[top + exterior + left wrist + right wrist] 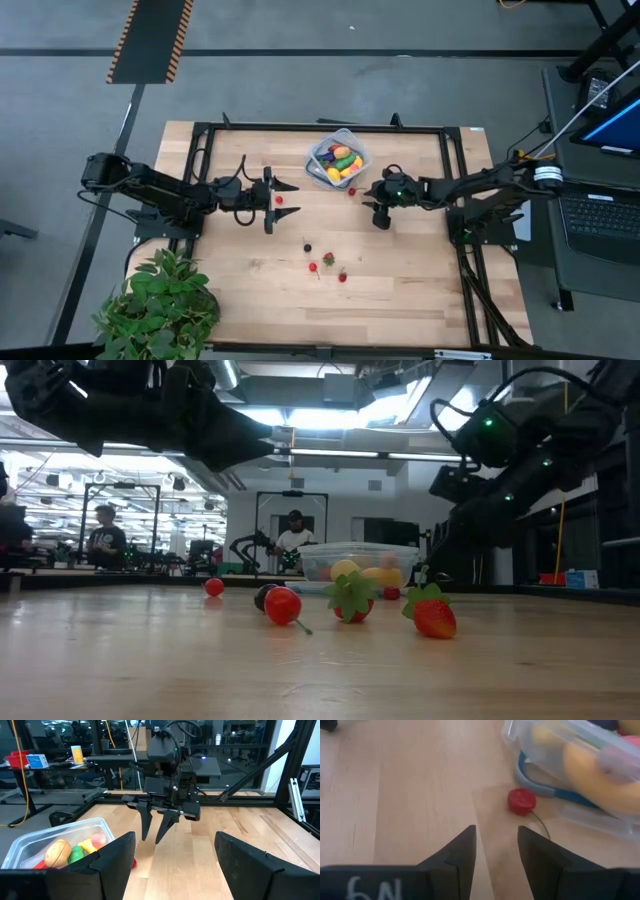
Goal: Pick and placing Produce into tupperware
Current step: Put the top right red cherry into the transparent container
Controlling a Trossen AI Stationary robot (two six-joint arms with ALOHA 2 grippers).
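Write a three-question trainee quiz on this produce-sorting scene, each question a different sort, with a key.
1. True or false: the tupperware already holds some produce.
2. Multiple choice: the red cherry lying just ahead of the right gripper is
A) inside the tupperware
B) on the table beside the tupperware
C) held between the fingers
3. Fill in: the left gripper has its fingers ____, with a small red piece on the table between them.

Key: 1 true; 2 B; 3 open.

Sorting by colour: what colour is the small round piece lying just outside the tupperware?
Red berry, clearest in the right wrist view, beside the tupperware.
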